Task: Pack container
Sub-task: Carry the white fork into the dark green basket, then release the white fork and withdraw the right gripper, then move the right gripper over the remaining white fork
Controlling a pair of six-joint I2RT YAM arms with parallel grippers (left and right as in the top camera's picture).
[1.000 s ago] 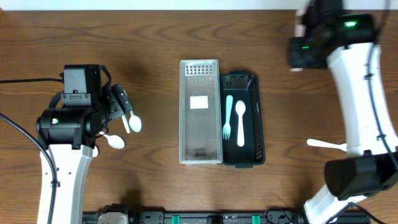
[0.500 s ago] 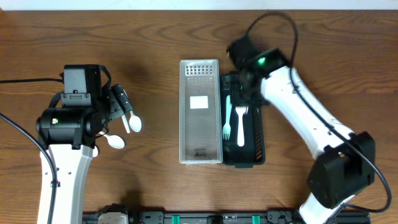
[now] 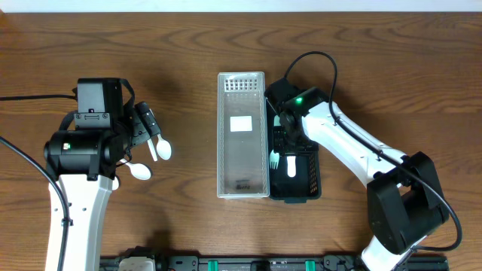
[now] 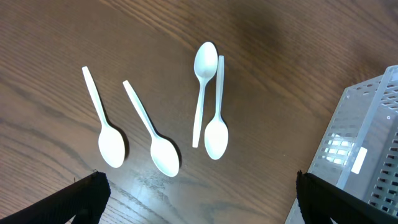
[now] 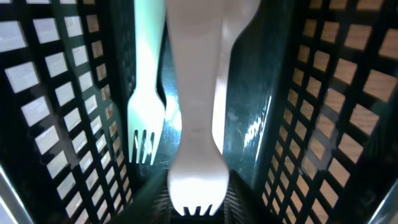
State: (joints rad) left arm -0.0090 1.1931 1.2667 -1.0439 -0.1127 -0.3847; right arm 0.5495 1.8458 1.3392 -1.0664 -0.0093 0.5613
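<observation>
My right gripper (image 3: 289, 147) is down inside the black mesh container (image 3: 310, 113) and is opening to release a white fork (image 5: 194, 186), tines toward the camera. A pale green fork (image 5: 146, 118) lies on the container floor just left of it and also shows in the overhead view (image 3: 275, 156). My left gripper (image 4: 199, 202) is open and empty, hovering over several white spoons (image 4: 163, 155) on the wood table; two of them show in the overhead view (image 3: 162, 149).
A clear mesh container (image 3: 242, 83) with a white label stands against the black container's left side; its corner shows in the left wrist view (image 4: 360, 143). The black container's lattice walls (image 5: 68, 93) close in on both sides of my right gripper.
My right arm swung in from the far right and came down into the black container with the white fork. The fork on the table's right side is hidden under that arm. The left arm has not moved.
</observation>
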